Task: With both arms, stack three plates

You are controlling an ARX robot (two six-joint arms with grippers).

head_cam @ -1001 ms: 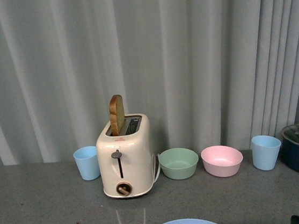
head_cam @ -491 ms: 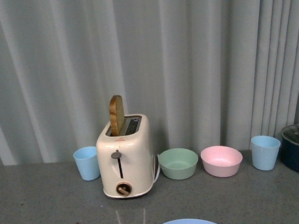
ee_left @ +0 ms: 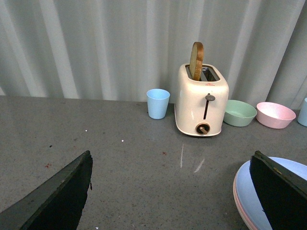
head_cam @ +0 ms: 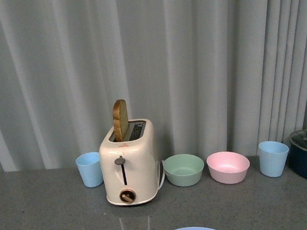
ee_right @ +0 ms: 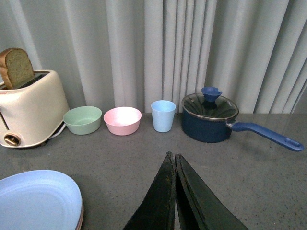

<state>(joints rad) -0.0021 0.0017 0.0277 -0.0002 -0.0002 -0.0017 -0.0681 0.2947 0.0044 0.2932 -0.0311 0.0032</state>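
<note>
The grey bench (head_cam: 43, 216) was the biggest thing, and it ran all the way back to a pale curtain (head_cam: 191, 60).

The plates sat in a pile at the near edge of the bench. The light blue plate (ee_right: 36, 199) was on top. A pink plate (ee_left: 240, 211) showed as a thin rim just under it. If there was a cream plate in the pile, it could not be made out. In the front view only the far rim of the blue plate showed, at the very bottom.

The left hand (ee_left: 172, 191) was wide open with nothing in it. One of its dark fingers (ee_left: 57, 196) was over bare bench, and the other finger was over the edge of the plate pile. The right hand (ee_right: 173, 196) had its two fingers pressed together, with nothing between them. It was over bare bench, beside the plates.

A cream toaster (head_cam: 128, 162) stood at the back with a slice of bread (head_cam: 120, 119) sticking up out of it. A dark blue pot (ee_right: 211, 120) with a glass lid and a long handle stood far to the right.

A green bowl (head_cam: 183, 169) and a pink bowl (head_cam: 228, 166) sat side by side next to the toaster. One blue cup (head_cam: 89, 169) stood left of the toaster, and another blue cup (head_cam: 274, 158) stood between the pink bowl and the pot.
</note>
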